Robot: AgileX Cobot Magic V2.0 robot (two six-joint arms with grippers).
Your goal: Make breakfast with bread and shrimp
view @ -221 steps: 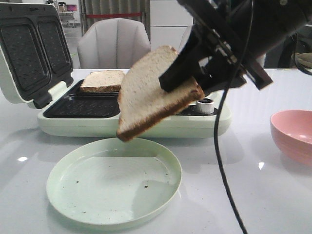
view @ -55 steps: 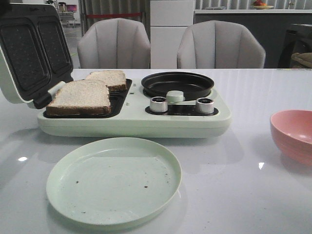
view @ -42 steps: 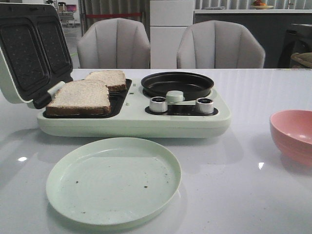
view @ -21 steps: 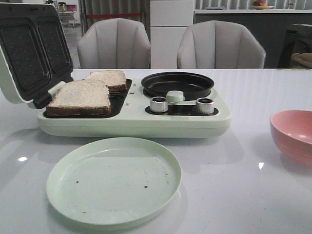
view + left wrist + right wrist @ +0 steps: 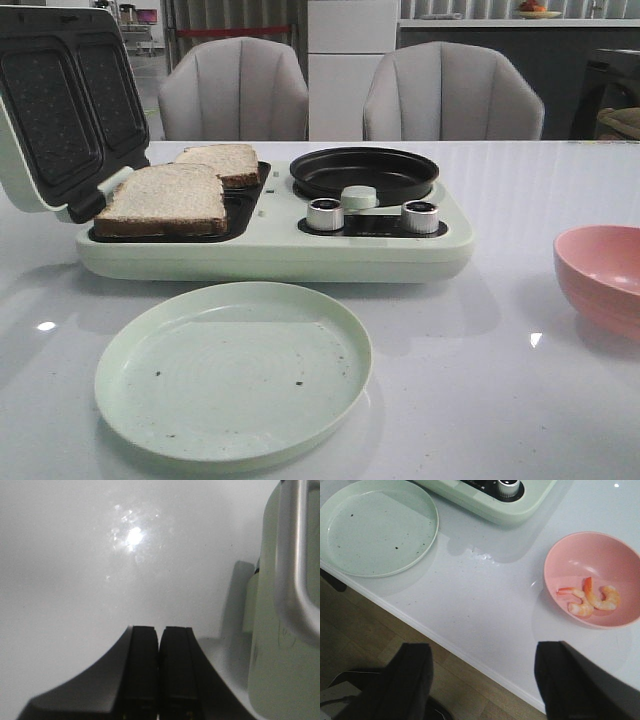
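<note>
Two bread slices lie in the open pale green sandwich maker [image 5: 270,255]: the near slice [image 5: 165,197] in the front well, the far slice [image 5: 222,160] behind it. Shrimp pieces [image 5: 592,599] lie in the pink bowl [image 5: 592,562], which also shows at the right edge of the front view [image 5: 603,270]. My left gripper [image 5: 159,635] is shut and empty above the white table beside the maker's lid handle [image 5: 295,565]. My right gripper [image 5: 482,652] is open and empty, held back over the table's near edge. Neither arm shows in the front view.
An empty pale green plate [image 5: 233,372] with a few crumbs sits in front of the maker; it also shows in the right wrist view [image 5: 375,527]. A round black pan [image 5: 364,172] and two knobs [image 5: 324,213] are on the maker's right half. Two grey chairs [image 5: 235,90] stand behind the table.
Earlier my right gripper held the second slice over the plate; it now lies in the maker's front well. In the last second my left gripper moved.
</note>
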